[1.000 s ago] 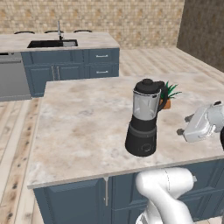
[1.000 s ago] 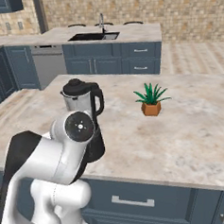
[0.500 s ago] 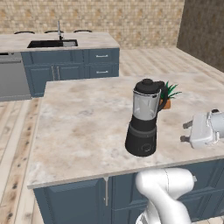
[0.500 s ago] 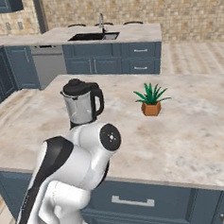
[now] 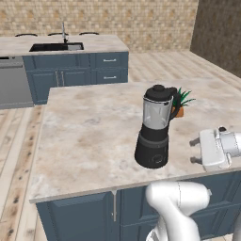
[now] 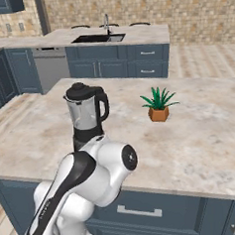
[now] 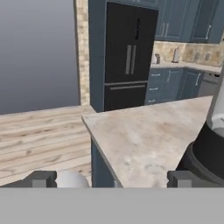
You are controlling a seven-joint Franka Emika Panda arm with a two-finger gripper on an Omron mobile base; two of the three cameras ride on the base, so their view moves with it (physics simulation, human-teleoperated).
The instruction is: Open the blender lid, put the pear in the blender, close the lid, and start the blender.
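From the left base view, I see the gripper (image 5: 193, 151) has swung nearer the blender (image 5: 156, 128) on the island counter (image 5: 84, 136), lid (image 5: 160, 92) on. Right base view: my arm has dropped clear of the blender's jar. Hand view: fingers (image 7: 178, 178) spread wide, holding nothing.

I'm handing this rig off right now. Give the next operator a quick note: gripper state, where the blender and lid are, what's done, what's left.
Gripper: open and empty, held level beside the blender's base, to its right in the left base view, not touching it.
Blender: upright on the island counter, in front of the potted plant.
Blender lid: seated on the jar.
Pear: I can't spot it.
Done: nothing yet.
Left: lift the lid, load the pear, close the lid, start the blender.
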